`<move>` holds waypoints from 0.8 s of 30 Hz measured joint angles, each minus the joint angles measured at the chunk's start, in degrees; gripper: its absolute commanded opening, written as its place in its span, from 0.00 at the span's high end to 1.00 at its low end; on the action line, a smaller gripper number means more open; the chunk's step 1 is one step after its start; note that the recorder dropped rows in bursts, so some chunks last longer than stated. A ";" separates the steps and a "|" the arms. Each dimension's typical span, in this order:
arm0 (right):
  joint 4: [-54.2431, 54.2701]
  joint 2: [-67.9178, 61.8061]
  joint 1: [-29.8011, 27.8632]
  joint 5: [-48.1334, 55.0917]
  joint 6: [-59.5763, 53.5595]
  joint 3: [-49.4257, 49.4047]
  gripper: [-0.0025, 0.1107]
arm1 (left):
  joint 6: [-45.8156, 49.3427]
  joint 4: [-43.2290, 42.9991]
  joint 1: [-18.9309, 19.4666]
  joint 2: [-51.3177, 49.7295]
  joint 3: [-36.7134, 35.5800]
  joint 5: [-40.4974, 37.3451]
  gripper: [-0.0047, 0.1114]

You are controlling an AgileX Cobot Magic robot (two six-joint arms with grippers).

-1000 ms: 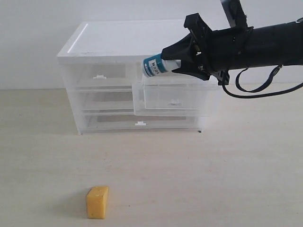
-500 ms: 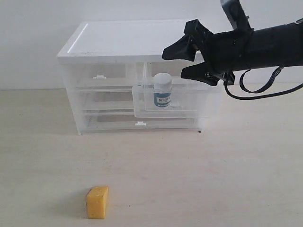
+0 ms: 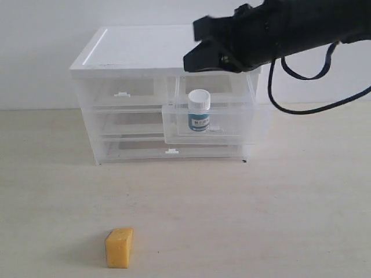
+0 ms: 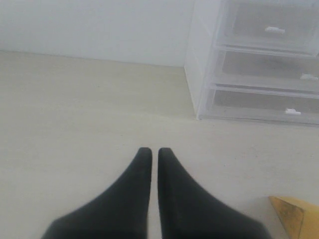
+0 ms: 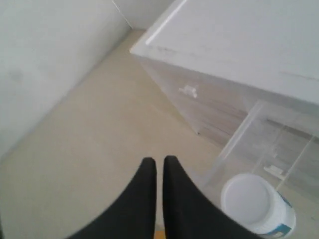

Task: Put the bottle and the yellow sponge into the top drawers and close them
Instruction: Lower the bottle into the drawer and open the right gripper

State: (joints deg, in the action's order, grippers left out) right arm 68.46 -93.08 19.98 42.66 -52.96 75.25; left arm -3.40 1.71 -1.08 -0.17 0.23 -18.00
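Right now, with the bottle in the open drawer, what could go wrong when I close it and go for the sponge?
The bottle stands upright, cap above the rim of the open drawer; a fast push could topple it.
The right claw, shut, hangs close above the bottle and could knock it if lowered.
The left claw is shut near the yellow sponge; moved in like that, it might shove it away.

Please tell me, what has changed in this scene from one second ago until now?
The right pincer let go of the bottle, which now stands upright in the open top right drawer. The pincer then shut empty and lifted slightly. Unchanged: the drawer is still open, the yellow sponge lies on the table, the left pincer is shut.
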 measured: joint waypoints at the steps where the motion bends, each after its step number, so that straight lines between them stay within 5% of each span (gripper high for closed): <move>1: -8.44 0.00 3.35 -3.34 3.79 0.96 0.97 | 0.00 0.00 0.00 0.00 0.00 0.00 0.92; 8: -39.68 0.00 14.13 -12.84 25.70 4.00 0.97 | 0.00 0.00 0.00 0.00 0.00 0.00 0.92; 24: -51.52 -5.63 14.28 -14.51 36.63 4.00 0.97 | 0.00 0.00 0.00 0.00 0.00 0.00 0.92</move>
State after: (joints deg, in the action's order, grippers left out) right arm 16.94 -98.71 34.26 28.14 -16.33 79.25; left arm -3.40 1.71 -1.08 -0.17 0.23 -18.00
